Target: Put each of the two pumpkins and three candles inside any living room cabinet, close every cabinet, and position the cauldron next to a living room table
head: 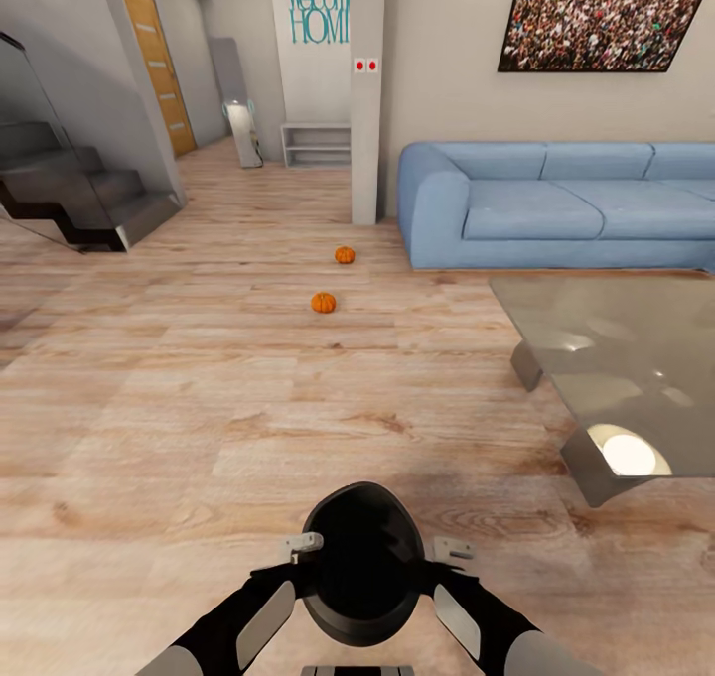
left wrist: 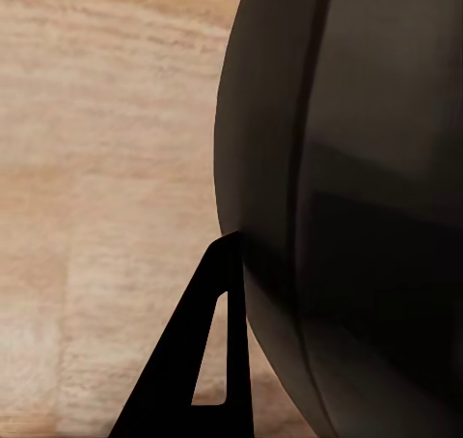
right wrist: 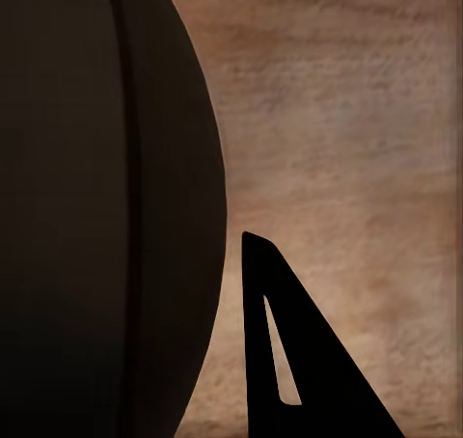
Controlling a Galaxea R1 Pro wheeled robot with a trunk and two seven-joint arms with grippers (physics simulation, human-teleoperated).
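Pale wood floor (head: 179,398), blue sofa (head: 556,204) under wall picture (head: 606,16), stairs (head: 70,190) left.

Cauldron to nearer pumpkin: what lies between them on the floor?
Head view: only bare wood floor separates the cauldron, held between both arms, from the nearer pumpkin. The table stands off to the right.

The cauldron (head: 363,567) looks like smooth dark metal with a soft sheen, nearly matt. The floor (head: 199,408) is pale wood planks with visible grain and a satin finish. The coffee table (head: 636,358) has a glossy grey top that reflects light like a mirror. The sofa (head: 556,204) looks like matt blue cloth. The two pumpkins (head: 324,303) have an orange ribbed skin. The door (head: 159,70) is warm varnished wood.
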